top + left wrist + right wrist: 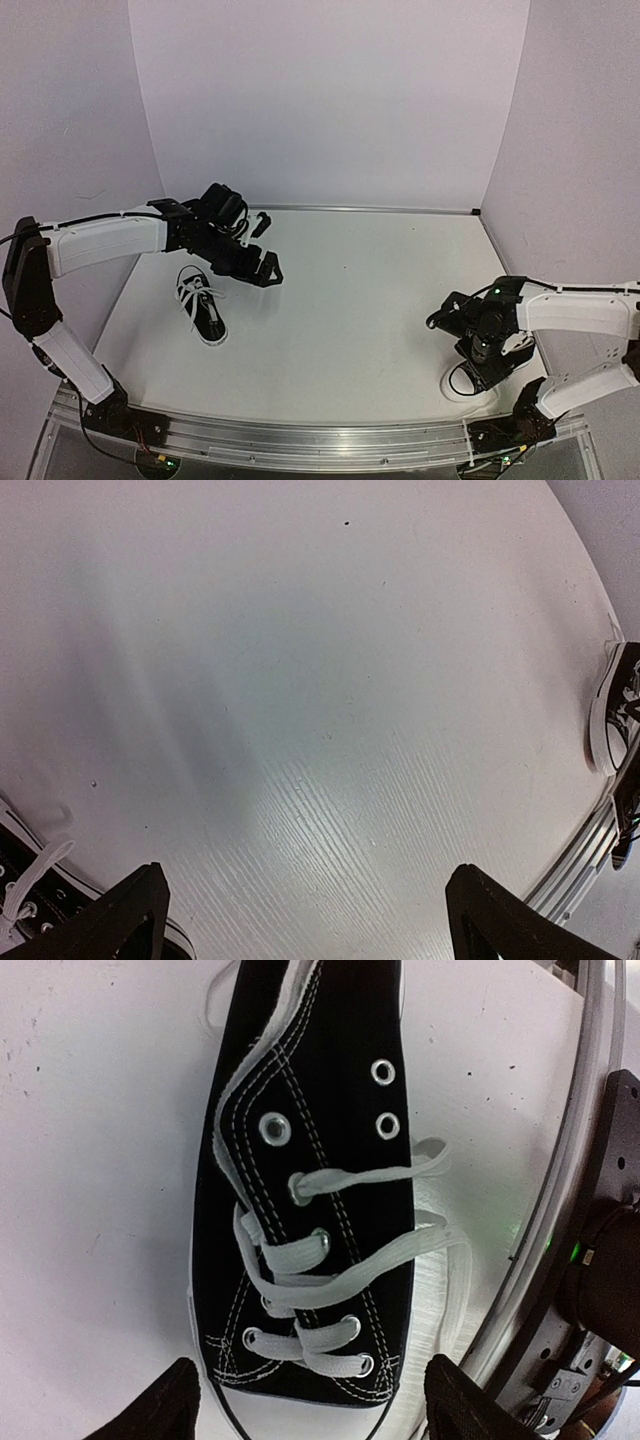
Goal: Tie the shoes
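First shoe lying toward 8 o'clock on the white table, white laces loose. Second shoe well apart at 4 o'clock near the front rail, untied lacing spilling off one side. Right hand directly over the second shoe, fingers apart and flanking its toe end, contact with the sole impossible to tell; left hand spread wide, holding nothing, poised just beyond the first shoe at 1 o'clock.
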Controlling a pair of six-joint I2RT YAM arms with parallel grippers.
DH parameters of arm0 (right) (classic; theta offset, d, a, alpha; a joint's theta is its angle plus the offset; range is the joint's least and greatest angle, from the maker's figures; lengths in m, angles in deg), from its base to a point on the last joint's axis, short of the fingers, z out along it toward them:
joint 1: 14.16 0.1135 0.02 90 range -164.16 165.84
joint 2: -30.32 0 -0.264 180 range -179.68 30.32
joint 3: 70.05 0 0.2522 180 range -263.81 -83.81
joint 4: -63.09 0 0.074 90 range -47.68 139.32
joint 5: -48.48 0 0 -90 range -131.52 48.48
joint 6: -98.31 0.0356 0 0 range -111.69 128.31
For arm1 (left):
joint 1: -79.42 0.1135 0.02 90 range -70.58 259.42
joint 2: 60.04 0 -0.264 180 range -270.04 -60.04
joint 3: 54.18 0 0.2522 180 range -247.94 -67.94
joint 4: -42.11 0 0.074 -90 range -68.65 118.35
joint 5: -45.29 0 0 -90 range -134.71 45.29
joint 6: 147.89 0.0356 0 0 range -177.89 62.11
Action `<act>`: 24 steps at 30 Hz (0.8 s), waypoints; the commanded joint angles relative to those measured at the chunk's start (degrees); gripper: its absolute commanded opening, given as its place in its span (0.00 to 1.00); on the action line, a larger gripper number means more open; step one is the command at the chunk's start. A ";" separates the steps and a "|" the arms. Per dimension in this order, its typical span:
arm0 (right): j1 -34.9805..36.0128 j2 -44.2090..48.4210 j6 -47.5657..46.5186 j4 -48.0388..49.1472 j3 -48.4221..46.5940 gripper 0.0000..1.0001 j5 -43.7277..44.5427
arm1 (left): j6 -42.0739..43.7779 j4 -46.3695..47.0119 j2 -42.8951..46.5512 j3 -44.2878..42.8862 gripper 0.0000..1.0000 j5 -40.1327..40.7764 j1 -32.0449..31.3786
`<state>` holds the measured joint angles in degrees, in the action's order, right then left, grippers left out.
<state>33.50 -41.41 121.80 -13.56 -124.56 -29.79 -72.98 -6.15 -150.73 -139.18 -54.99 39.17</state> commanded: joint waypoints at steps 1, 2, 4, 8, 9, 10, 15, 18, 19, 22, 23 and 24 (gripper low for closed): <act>0.22 -3.81 17.25 2.99 1.73 0.71 0.60 | 1.89 -1.09 1.47 -2.75 1.00 -0.26 -0.27; 0.23 -4.37 17.49 3.47 2.38 0.70 0.41 | 2.09 -1.29 1.63 -2.80 1.00 -0.25 -0.27; 0.24 -4.67 18.11 5.32 3.94 0.69 0.19 | 2.53 -1.72 1.90 -2.94 0.99 -0.08 -0.27; 0.16 -4.89 17.86 6.40 4.00 0.56 1.97 | 3.11 -2.28 2.57 -2.85 1.00 0.46 -0.27; 0.19 -5.14 17.63 6.59 3.87 0.51 2.01 | 3.16 -2.39 2.74 -2.79 1.00 0.57 -0.26; 0.16 -5.49 17.54 6.68 3.73 0.43 1.90 | 3.22 -2.50 2.87 -2.73 1.00 0.65 -0.26; 0.11 -6.49 16.84 9.10 3.78 0.00 1.37 | 3.60 -2.72 3.81 -2.61 1.00 1.60 -0.27; 0.11 -7.21 12.67 9.41 0.98 0.00 4.82 | 3.66 -2.85 4.28 -2.45 1.00 1.84 -0.27; 0.13 -8.10 11.08 9.54 -0.58 0.00 6.26 | 3.66 -2.91 4.41 -2.33 1.00 1.89 -0.27; 0.14 -12.32 3.10 9.66 -9.32 0.00 11.79 | 3.49 -2.87 4.98 -1.75 1.00 1.83 -0.27; 0.15 -14.34 -0.34 9.65 -13.24 0.00 13.42 | 3.31 -2.84 5.19 -1.52 1.00 1.82 -0.27; 0.19 -16.87 -4.35 9.70 -17.73 0.00 14.83 | 3.09 -2.74 5.37 -1.35 1.00 1.81 -0.27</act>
<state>33.48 -52.53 122.11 -6.56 -128.58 -23.93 -70.04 -9.15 -148.44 -139.18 -53.93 39.17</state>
